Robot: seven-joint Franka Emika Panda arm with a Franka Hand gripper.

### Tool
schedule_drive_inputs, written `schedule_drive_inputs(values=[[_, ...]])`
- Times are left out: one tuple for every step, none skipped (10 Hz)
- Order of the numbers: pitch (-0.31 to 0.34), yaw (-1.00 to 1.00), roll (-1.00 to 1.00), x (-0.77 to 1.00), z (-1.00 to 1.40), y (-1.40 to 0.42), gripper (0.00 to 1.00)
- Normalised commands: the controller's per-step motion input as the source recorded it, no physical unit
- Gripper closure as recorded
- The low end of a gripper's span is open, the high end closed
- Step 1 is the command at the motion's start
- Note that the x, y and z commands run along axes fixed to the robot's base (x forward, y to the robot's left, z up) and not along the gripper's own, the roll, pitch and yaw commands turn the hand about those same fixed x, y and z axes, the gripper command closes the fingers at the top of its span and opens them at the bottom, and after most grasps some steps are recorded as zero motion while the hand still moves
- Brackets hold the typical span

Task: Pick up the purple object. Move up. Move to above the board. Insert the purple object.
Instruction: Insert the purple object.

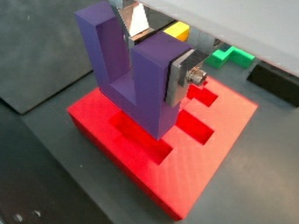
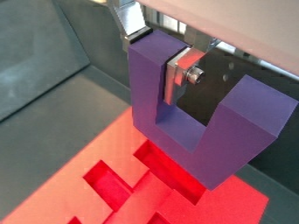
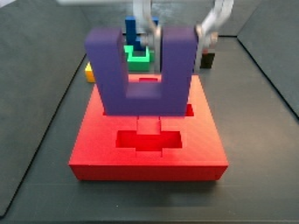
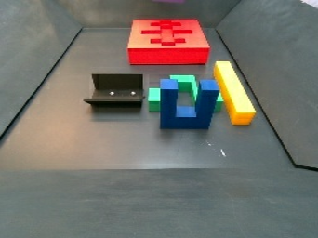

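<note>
My gripper [image 1: 152, 52] is shut on one prong of the purple object [image 1: 146, 96], a matte purple U-shaped block with its prongs pointing up. One finger is between the prongs and the other is on the prong's outer face. Both wrist views show this grip [image 2: 158, 52]. The block [image 2: 198, 131] hangs over the board [image 1: 198, 166], a flat red slab with cross-shaped cut-outs. In a side view the block [image 3: 140, 96] is above the board's [image 3: 146, 162] cut-outs, with the gripper [image 3: 177, 33] at its top. In the far side view the board [image 4: 139, 54] lies bare.
On the dark floor in front of the board stand the fixture [image 4: 114, 91], a green block [image 4: 174, 88], a blue two-pronged piece [image 4: 187, 104] and a long yellow bar [image 4: 232, 91]. Grey walls enclose the floor.
</note>
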Motion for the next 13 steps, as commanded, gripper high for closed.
schedule_drive_inputs(values=[[0.0,0.08,0.07,0.4,-0.51,-0.09,1.0],[0.021,0.12,0.13,0.32,-0.42,-0.06,1.0],[0.021,0.14,0.1,0.3,-0.39,-0.02,1.0],[0.044,0.14,0.1,0.33,-0.34,-0.01,1.0],[0.044,0.14,0.09,0.25,-0.31,0.0,1.0],[0.041,0.13,0.06,0.2,-0.31,0.0,1.0],[0.006,0.12,-0.03,0.09,-0.2,0.01,1.0],[0.0,0.17,0.0,0.13,-0.2,0.0,1.0],[0.001,0.08,0.01,0.0,-0.23,0.0,1.0],[0.0,0.0,0.0,0.0,-0.21,0.0,1.0],[0.0,0.0,0.0,-0.07,-0.27,0.01,1.0],[0.0,0.0,0.0,-0.01,-0.23,0.0,1.0],[0.0,0.0,0.0,-0.03,-0.21,0.0,1.0]])
